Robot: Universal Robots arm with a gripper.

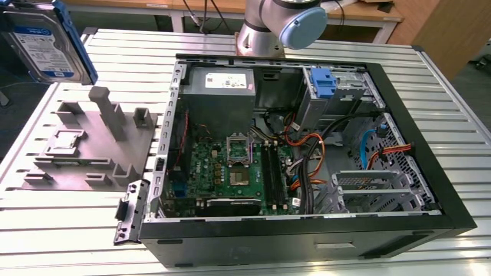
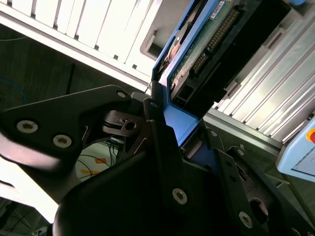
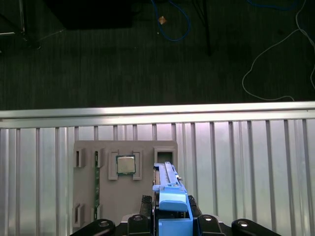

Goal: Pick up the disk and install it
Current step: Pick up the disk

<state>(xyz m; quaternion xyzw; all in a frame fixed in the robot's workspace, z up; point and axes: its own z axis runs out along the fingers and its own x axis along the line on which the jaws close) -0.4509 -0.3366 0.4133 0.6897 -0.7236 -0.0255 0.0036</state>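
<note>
The disk hangs in the air at the exterior view's upper left, above the grey holder tray, label side showing between blue rails. In the second wrist view my gripper is shut on the disk at its blue rail end, and the drive's green circuit board faces the camera. In the first wrist view the disk appears edge-on between my black fingers, with the gripper closed around it above the tray.
An open computer case lies on the slatted metal table, with its motherboard, cables, an upright blue latch and a metal drive cage. A small square chip sits in the tray. The arm's base stands behind the case.
</note>
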